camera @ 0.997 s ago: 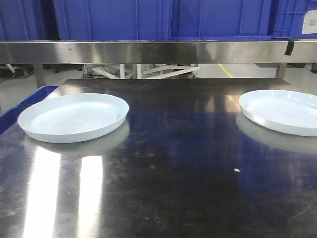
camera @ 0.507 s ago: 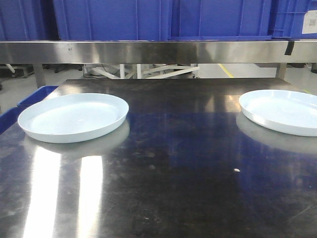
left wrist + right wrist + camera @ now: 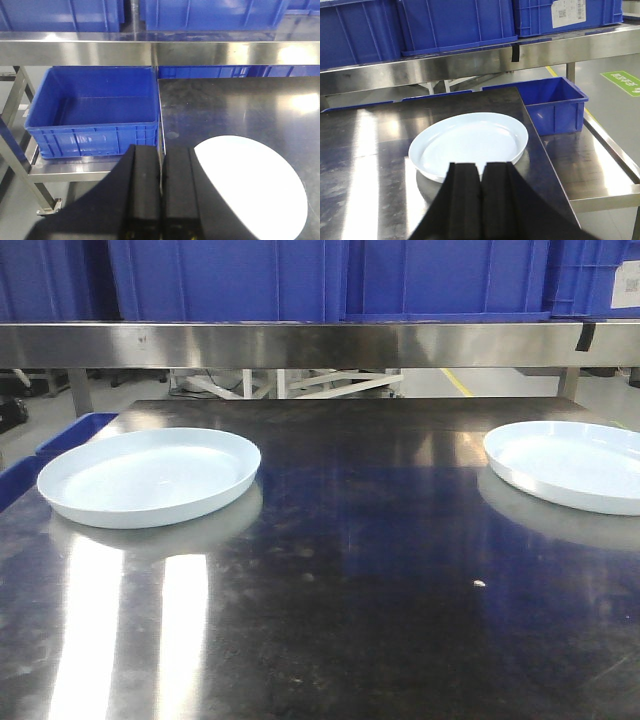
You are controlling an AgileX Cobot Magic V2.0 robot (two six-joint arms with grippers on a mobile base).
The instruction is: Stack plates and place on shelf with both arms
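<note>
Starting approach | left plate (image 3: 148,476) and right plate (image 3: 570,465) lie well apart on worktop (image 3: 360,580), unstacked | left jaws, right jaws pressed together, empty | next likely: open, grip a rim, stack, then shelf (image 3: 300,343)

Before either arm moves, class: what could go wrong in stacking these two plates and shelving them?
The right plate lies close to the steel table's right edge; a push might slide it off. It and the left plate have low rims flat on the steel, so jaws may slip. Blue crates crowd the shelf, leaving little room.
</note>
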